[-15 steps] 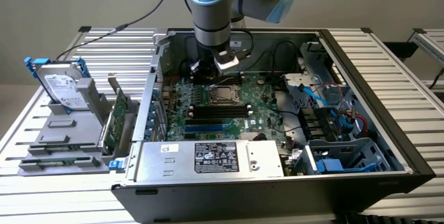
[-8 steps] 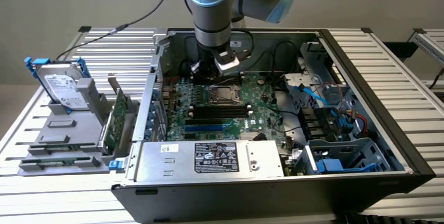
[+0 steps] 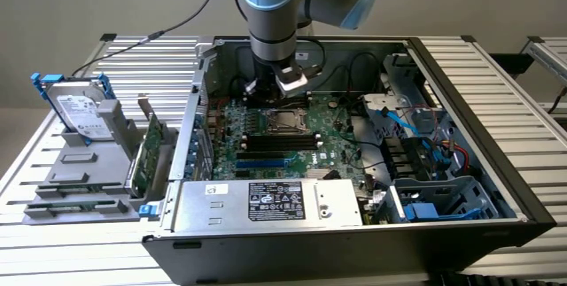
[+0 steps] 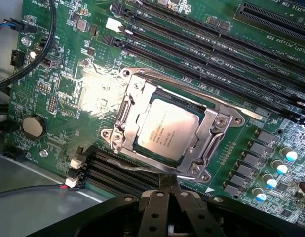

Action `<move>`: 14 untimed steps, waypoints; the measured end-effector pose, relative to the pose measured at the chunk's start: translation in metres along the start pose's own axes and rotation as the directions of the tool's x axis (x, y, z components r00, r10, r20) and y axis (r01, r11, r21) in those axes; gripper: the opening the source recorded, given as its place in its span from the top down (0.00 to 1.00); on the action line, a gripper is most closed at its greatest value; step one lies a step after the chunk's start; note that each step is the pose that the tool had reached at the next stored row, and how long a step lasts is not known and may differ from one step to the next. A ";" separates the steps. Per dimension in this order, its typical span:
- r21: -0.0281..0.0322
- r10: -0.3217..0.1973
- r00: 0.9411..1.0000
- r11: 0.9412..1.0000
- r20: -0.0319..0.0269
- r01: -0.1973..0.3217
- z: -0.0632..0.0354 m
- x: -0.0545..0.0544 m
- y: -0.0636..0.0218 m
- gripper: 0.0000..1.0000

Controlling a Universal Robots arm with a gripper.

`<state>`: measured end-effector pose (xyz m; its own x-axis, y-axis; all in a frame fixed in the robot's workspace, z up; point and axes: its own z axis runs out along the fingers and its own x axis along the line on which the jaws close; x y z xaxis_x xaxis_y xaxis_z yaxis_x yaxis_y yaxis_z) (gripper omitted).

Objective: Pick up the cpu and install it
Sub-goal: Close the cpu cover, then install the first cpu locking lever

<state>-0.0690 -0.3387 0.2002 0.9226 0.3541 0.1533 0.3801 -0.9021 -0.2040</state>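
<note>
Arm (image 3: 275, 7) reaches down into open PC case (image 3: 479, 100), which lies on its side on a slatted table (image 3: 496, 54). Gripper (image 4: 168, 181) hangs over the motherboard (image 4: 68, 98), above the socket area. Claw is closed tight, fingers pressed together, nothing between them.

Cpu (image 4: 167, 129) is not in the claw. It sits flat in the socket on the motherboard, silver top facing up, print on it too small to read. Metal socket frame (image 4: 219, 123) lies around its edges, with a thin lever bar along one side. In the wrist view the fingertips are near one edge of the frame, apart from the cpu. Can't tell how high above the board the tips are.

Long black RAM slots (image 3: 281, 143) run just beside the socket, on the side toward the power supply (image 3: 265, 200), which fills the near end of the case and has a white-and-black label. Coin battery (image 4: 33, 126) is on the board, well apart from the socket. Blue cable (image 3: 403, 123) loops in the drive bay at the exterior view's right.

Outside the case, on the exterior view's left: hard drive (image 3: 78, 110) with blue bracket stands tilted in a grey holder (image 3: 80, 166). Green card (image 3: 149, 143) stands on edge between the holder and the case wall.
</note>
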 end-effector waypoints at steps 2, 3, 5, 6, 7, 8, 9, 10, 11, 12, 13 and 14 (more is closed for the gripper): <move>0.000 -0.001 1.000 1.000 0.000 0.001 0.0004 0.001 0.0003 0.89; 0.000 -0.001 1.000 1.000 0.000 0.001 0.0005 0.001 0.0005 0.89; 0.000 -0.003 1.000 1.000 0.000 0.003 0.0009 0.002 0.0009 0.89; 0.001 -0.003 1.000 1.000 0.001 0.003 0.0011 0.002 0.0011 0.89; 0.001 -0.004 1.000 1.000 0.001 0.004 0.0013 0.003 0.0013 0.89; 0.001 -0.004 1.000 1.000 0.001 0.004 0.0015 0.003 0.0016 0.89; 0.001 -0.005 1.000 1.000 0.001 0.005 0.0017 0.003 0.0018 0.89; 0.001 -0.005 1.000 1.000 0.001 0.005 0.0019 0.004 0.0020 0.89; 0.001 -0.005 1.000 1.000 0.001 0.005 0.0021 0.004 0.0022 0.89; 0.001 -0.006 1.000 1.000 0.001 0.006 0.0022 0.004 0.0024 0.89; 0.001 -0.006 1.000 1.000 0.001 0.006 0.0024 0.005 0.0025 0.89; 0.001 -0.007 1.000 1.000 0.001 0.007 0.0026 0.005 0.0027 0.89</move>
<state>-0.0631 -0.3387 0.1980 0.9201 0.3602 0.1536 0.3862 -0.8996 -0.2039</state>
